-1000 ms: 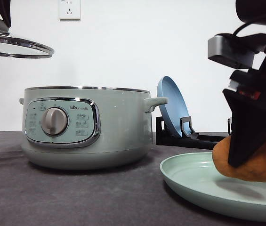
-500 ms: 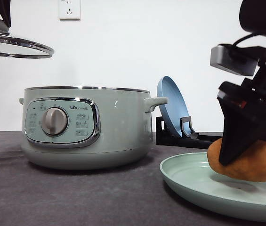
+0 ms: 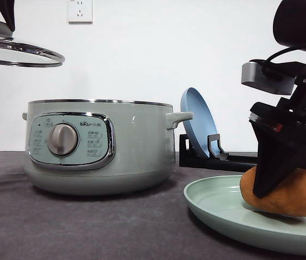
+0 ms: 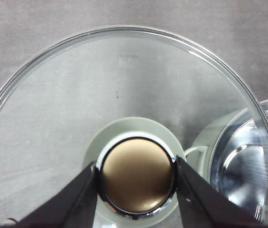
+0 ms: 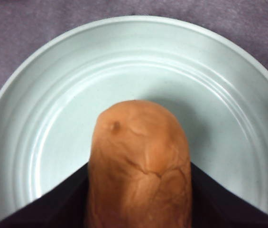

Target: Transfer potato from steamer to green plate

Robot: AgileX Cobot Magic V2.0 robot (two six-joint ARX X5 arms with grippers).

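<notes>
Potato: oval, matte orange-brown, cracked skin, resting on my green plate. My right gripper is clamped on it; my left gripper pinches the glass lid's knob.

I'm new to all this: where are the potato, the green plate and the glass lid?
potato [image 3: 293, 196], front view, its side.
green plate [image 3: 217, 201], front view, bare inner surface.
glass lid [image 4: 77, 95], left wrist view, its pane.
</notes>
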